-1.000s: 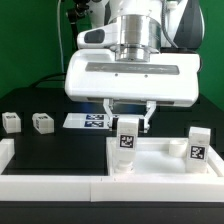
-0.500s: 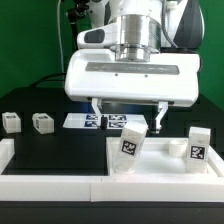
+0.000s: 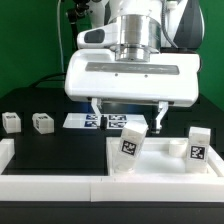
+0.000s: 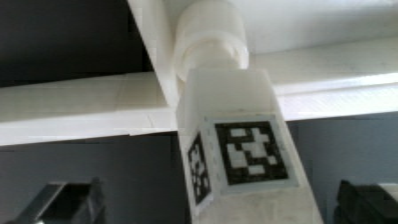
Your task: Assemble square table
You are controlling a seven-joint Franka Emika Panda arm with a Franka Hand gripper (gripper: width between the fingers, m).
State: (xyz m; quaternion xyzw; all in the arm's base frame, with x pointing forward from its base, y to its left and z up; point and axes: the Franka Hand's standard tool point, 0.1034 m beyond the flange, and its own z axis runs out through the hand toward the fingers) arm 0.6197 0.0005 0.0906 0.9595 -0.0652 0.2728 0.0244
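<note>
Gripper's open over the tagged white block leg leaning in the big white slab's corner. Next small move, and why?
Probably close the gripper on the white block leg to straighten it. Its jaws stand wide apart either side of it, and it tilts in the large white square slab, unlike the upright second leg, so it looks unseated.

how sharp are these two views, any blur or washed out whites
Wrist view: soft throughout; the leg fills the frame up close and its tag has fuzzy edges. Exterior view: sharper overall, but the white slab and the low wall wash together with little shading between them.
</note>
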